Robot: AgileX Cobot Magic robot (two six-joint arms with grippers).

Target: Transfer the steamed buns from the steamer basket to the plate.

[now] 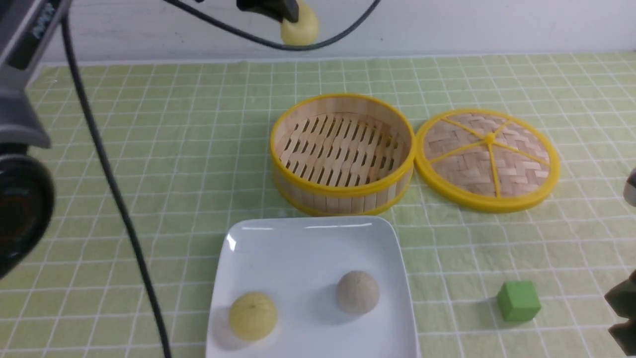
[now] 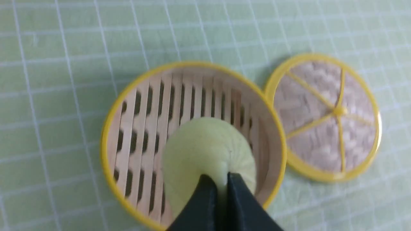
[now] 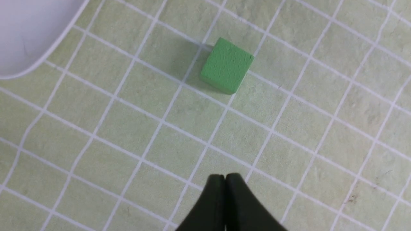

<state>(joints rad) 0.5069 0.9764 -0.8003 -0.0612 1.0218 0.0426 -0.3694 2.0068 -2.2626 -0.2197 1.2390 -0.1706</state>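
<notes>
My left gripper [image 1: 290, 15] is shut on a pale yellow steamed bun [image 1: 299, 29] and holds it high above the steamer basket [image 1: 343, 191]. In the left wrist view the bun [image 2: 205, 150] hangs pinched between the black fingers [image 2: 205, 192] over the basket's slatted floor [image 2: 144, 128]. The basket holds no other bun. The white square plate [image 1: 298, 248] lies in front of it with a pale yellow bun [image 1: 252, 315] and a greyish-beige bun [image 1: 357, 292]. My right gripper [image 3: 224, 177] is shut and empty, low at the right edge [image 1: 623, 313].
The woven lid [image 1: 489, 159] with yellow spokes lies flat right of the basket, also in the left wrist view [image 2: 330, 115]. A green cube [image 1: 518, 300] sits right of the plate, near my right gripper [image 3: 227, 65]. A black cable [image 1: 114, 189] hangs at the left.
</notes>
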